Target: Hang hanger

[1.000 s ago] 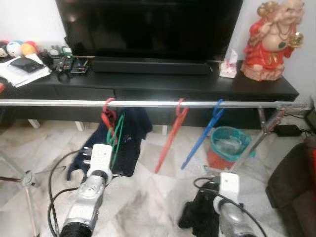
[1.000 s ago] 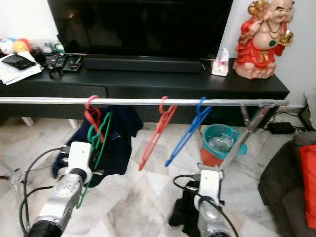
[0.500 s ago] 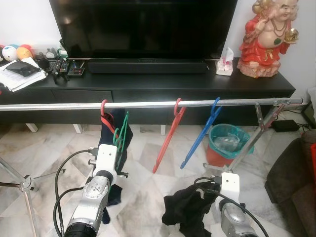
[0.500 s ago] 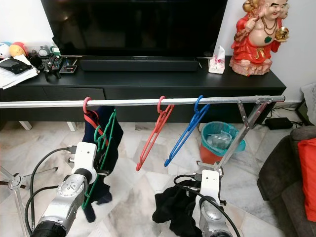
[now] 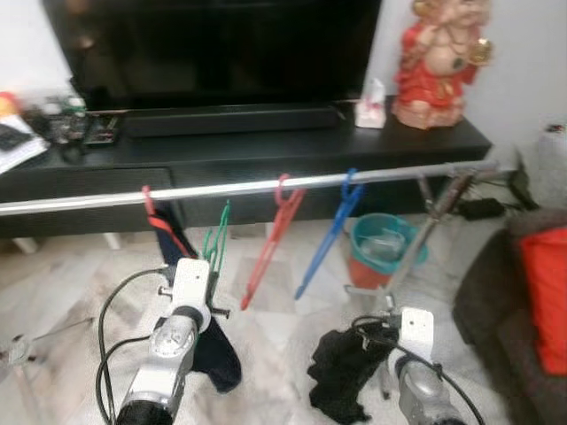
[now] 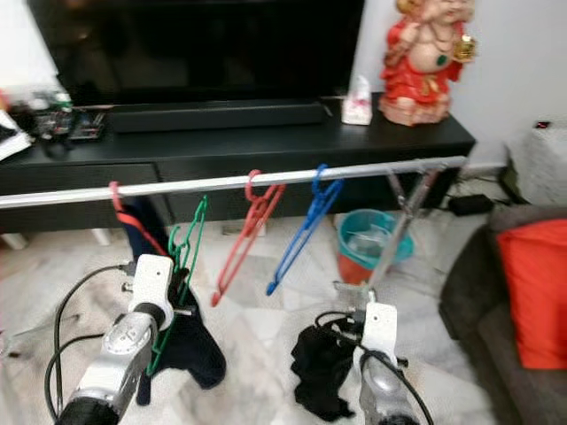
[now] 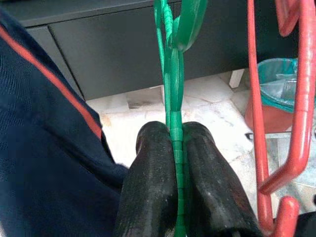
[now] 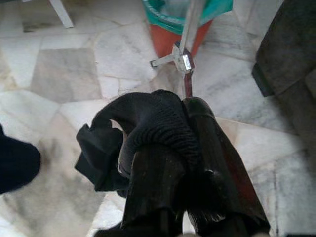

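Pinching the green hanger (image 7: 170,98) between clenched fingers, the left gripper (image 7: 173,163) sits just below the rail (image 5: 266,187) — its hook rises toward the rail, long axis near upright. The right gripper (image 8: 185,163) clutches black cloth (image 8: 143,128), lower.

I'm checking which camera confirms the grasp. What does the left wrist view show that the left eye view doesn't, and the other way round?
The left wrist view shows the two black fingers pressed shut on the green hanger. The left eye view shows the silver rail, the blue hanger hooked on it, and the right gripper holding a black garment. Both show the green hanger, the red hanger and the teal bin.
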